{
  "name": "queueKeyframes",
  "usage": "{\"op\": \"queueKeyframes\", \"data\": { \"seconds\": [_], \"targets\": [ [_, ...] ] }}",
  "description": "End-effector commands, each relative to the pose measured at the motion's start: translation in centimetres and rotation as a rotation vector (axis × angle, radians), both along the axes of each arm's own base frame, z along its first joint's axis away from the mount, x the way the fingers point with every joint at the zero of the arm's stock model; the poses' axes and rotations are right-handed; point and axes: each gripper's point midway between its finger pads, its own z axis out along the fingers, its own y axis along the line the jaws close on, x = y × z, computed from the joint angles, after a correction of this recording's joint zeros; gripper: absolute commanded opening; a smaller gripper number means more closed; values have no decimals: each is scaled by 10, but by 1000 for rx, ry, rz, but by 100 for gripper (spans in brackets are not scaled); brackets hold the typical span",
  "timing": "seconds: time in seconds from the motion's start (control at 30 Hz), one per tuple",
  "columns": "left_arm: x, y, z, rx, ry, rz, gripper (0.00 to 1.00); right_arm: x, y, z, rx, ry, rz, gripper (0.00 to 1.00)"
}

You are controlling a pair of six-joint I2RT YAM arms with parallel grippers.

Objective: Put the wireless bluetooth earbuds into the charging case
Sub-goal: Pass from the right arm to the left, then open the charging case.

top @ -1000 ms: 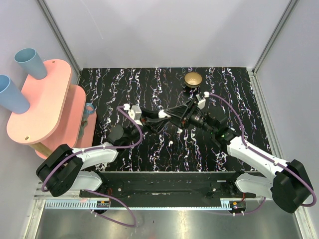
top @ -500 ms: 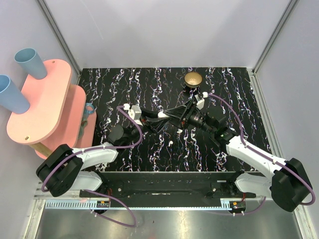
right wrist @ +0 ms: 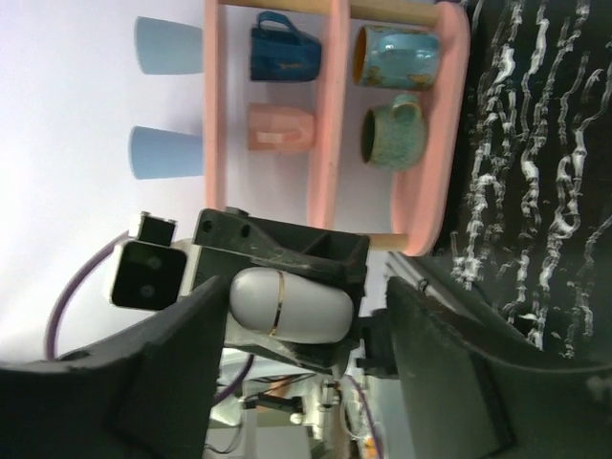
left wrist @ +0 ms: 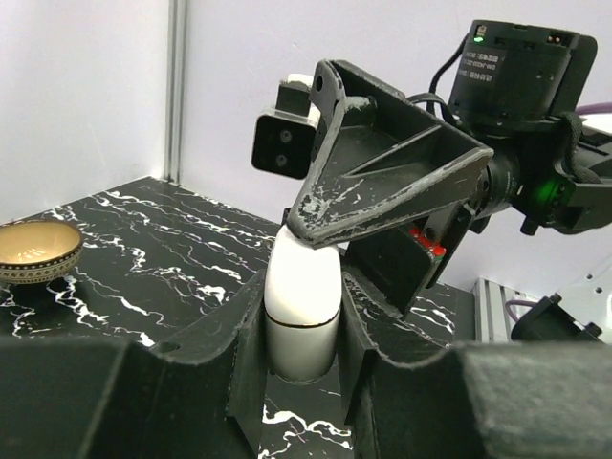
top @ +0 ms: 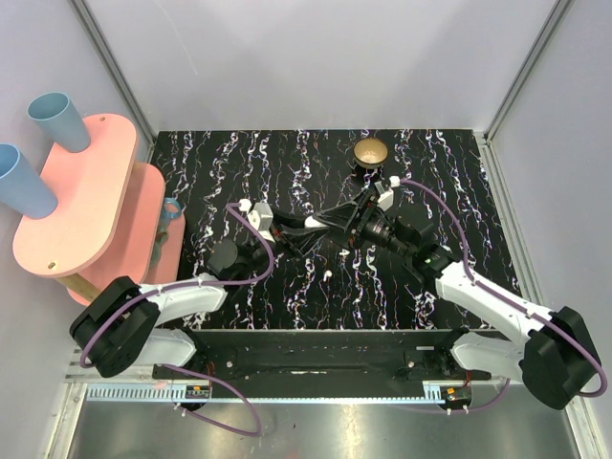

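My left gripper is shut on the white pebble-shaped charging case and holds it upright above the table. The case is closed, with a thin seam round its middle. My right gripper is open, with its fingers straddling the case's top end; one finger lies against the case's tip. In the top view the two grippers, left and right, meet mid-table and partly hide the case. A tiny white speck on the table below them may be an earbud; I cannot tell it from the veins.
A gold round dish stands at the back of the marbled table and shows in the left wrist view. A pink shelf with blue cups and mugs stands off the table's left edge.
The right gripper has opened wider while staying nearly still. The left gripper still holds the case in nearly the same place.
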Motion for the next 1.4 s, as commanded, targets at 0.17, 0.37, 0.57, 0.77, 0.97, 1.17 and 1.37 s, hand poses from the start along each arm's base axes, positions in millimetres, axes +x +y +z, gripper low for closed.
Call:
{"op": "queueKeyframes", "data": {
  "seconds": [0.17, 0.37, 0.57, 0.77, 0.97, 1.17, 1.37],
  "targets": [
    [-53, 6, 84, -184, -372, -212, 0, 3, -38, 47, -396, -504, -116, 88],
    [-60, 8, 81, -116, -356, -369, 0, -28, -46, 53, -550, -753, 55, 80],
    [-78, 4, 80, -51, -364, -521, 0, -42, -46, 33, -632, -765, 194, 75],
    [-81, 3, 79, -37, -367, -548, 0, -43, -45, 33, -627, -782, 204, 71],
    [-88, 4, 76, -14, -376, -584, 0, -29, -49, 30, -662, -747, 134, 70],
    [-97, 5, 70, 20, -386, -628, 0, -11, -53, 32, -669, -678, 24, 70],
    [-97, 6, 66, 25, -386, -625, 0, -2, -56, 40, -657, -672, -47, 71]
  ]
}}
